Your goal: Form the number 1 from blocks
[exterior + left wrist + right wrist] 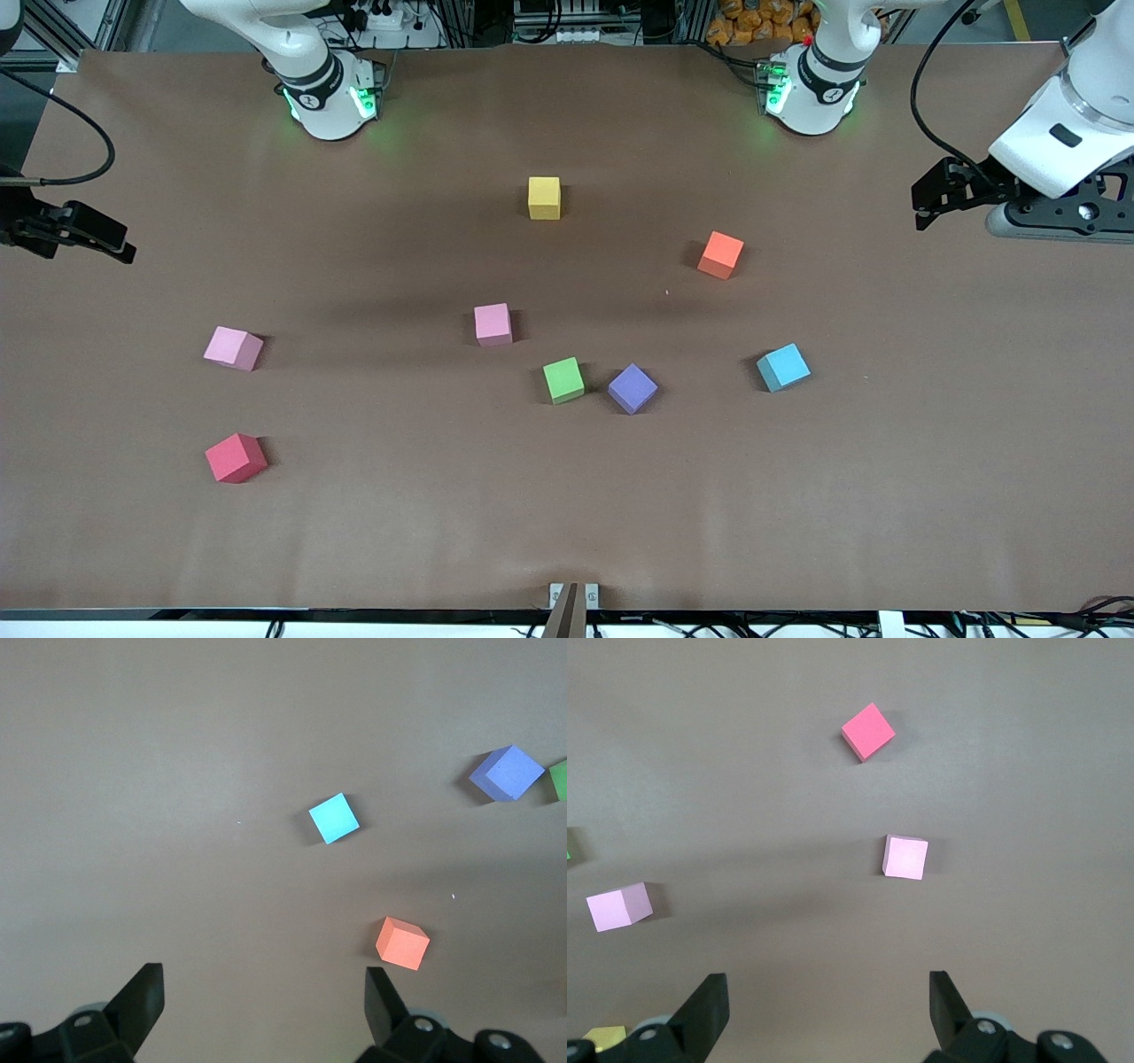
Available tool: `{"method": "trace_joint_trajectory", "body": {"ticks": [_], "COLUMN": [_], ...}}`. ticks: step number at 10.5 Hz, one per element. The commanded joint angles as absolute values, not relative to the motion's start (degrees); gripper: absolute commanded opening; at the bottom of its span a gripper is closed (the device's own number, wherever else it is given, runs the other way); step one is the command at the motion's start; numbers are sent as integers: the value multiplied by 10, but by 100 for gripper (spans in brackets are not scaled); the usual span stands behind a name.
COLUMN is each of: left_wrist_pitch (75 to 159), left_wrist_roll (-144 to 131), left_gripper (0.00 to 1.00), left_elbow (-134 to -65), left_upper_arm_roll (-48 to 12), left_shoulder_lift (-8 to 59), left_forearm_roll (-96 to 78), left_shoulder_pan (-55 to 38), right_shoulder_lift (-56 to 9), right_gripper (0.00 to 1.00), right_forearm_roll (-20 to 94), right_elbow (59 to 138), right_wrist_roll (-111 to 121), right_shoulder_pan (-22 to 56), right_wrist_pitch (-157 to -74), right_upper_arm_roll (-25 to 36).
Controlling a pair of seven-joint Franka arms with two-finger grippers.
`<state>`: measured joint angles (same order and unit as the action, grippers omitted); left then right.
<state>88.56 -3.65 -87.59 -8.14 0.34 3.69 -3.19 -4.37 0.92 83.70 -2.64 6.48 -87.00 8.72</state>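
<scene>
Eight blocks lie scattered and apart on the brown table [886, 496]. The yellow block [544, 197] is farthest from the front camera, with the orange block [720, 254] toward the left arm's end. A pink block [493, 323], the green block [563, 380] and the purple block [633, 388] sit mid-table, the light blue block [783, 367] beside them. A second pink block [233, 347] and the red block [236, 457] lie toward the right arm's end. My left gripper [923, 204] [263, 981] hangs open and empty over its end of the table. My right gripper [106, 239] [827, 985] does the same over the right arm's end.
The two arm bases [332, 97] [811, 89] stand at the table's edge farthest from the front camera. A small bracket [573, 595] sits at the edge nearest that camera. Bare tabletop lies between the blocks and that edge.
</scene>
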Motion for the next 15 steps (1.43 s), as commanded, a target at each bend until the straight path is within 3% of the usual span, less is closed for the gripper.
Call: {"method": "trace_joint_trajectory", "body": {"ticks": [1, 6, 10, 12, 15], "left_wrist_pitch": [872, 871, 879, 909, 1043], "left_wrist_roll": [-25, -39, -75, -74, -79], "left_gripper": [100, 100, 100, 100, 100], "left_elbow": [-862, -869, -890, -904, -1015], "left_upper_arm_roll": [-83, -91, -92, -91, -90], "left_shoulder_lift": [11, 26, 74, 118, 128], "left_forearm_roll": [49, 42, 33, 33, 35], "left_shoulder_pan": [-33, -30, -24, -21, -19], "right_shoulder_lift": [-37, -37, -28, -31, -47], "right_gripper": [100, 100, 100, 100, 100], "right_forearm_roll": [4, 19, 48, 66, 144], "right_elbow": [843, 888, 1078, 1138, 1257], "right_wrist_roll": [-26, -27, -59, -136, -227], "right_shoulder_pan": [67, 117, 255, 323, 439], "right_wrist_pitch": [-871, -887, -1069, -1104, -1249], "right_upper_arm_roll": [86, 84, 81, 81, 81]}}
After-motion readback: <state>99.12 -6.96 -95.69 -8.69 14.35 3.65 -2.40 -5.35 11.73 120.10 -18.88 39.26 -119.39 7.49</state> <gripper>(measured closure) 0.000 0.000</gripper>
